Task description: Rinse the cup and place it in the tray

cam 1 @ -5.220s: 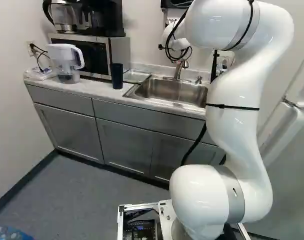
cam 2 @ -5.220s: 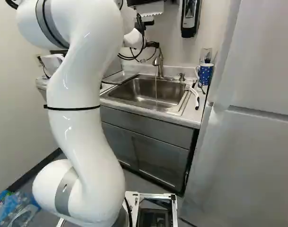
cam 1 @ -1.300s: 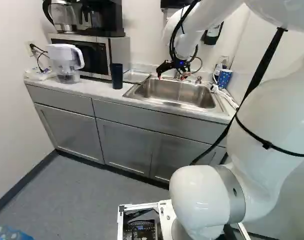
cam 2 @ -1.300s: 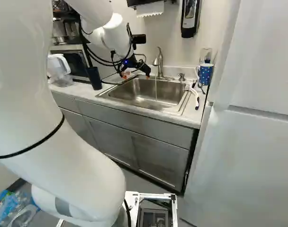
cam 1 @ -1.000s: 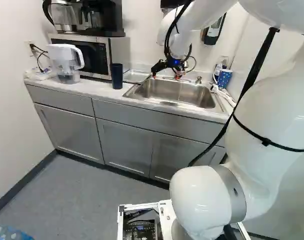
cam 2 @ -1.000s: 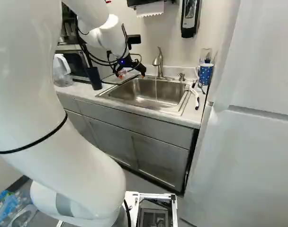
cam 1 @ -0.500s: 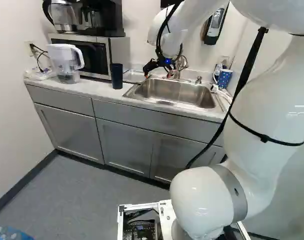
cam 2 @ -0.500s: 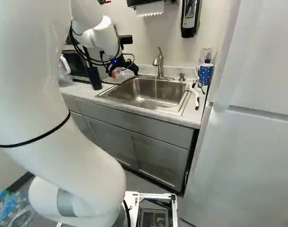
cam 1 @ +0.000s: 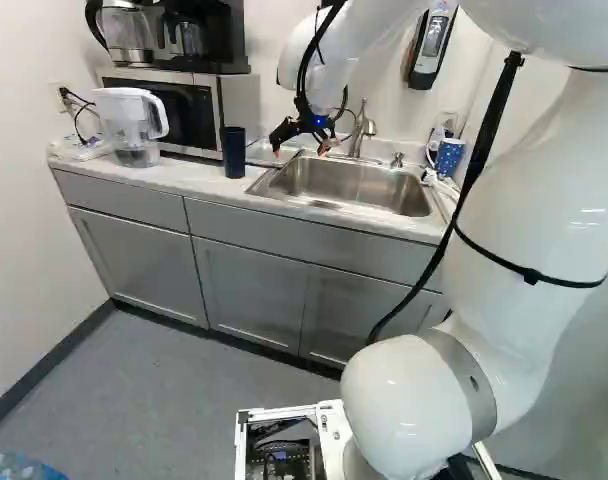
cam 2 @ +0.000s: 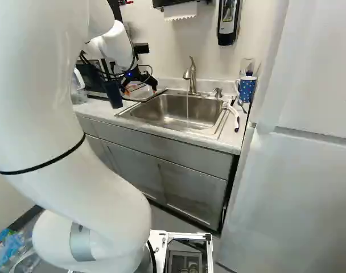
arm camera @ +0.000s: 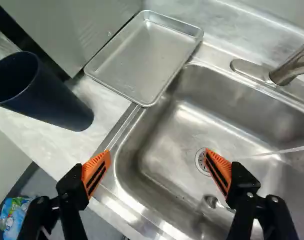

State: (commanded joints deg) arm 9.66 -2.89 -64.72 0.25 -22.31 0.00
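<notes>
My gripper (cam 1: 302, 152) hangs above the left edge of the sink in the left base view. In the wrist view the gripper (arm camera: 158, 167) stands open with nothing between its orange pads. A dark blue cup (cam 1: 233, 153) stands upright on the counter beside the microwave; in the wrist view the cup (arm camera: 47, 97) is ahead of and beside one finger, untouched. The metal tray (arm camera: 147, 55) lies at the sink's corner, ahead of the gripper, with nothing in it. Water (cam 2: 188, 107) runs from the faucet (cam 2: 192, 75) into the sink (cam 2: 176, 109).
A white pitcher (cam 1: 131, 125) and a microwave (cam 1: 189, 108) stand on the counter near the cup. At the sink's other side are a white-handled brush (cam 2: 234, 114) and a blue dotted mug (cam 2: 247, 89). A refrigerator (cam 2: 292, 170) is at the right.
The arm has swung leftward over the sink, carrying the open gripper from near the faucet toward the tray and cup. The base, cup and tray have stayed put.
</notes>
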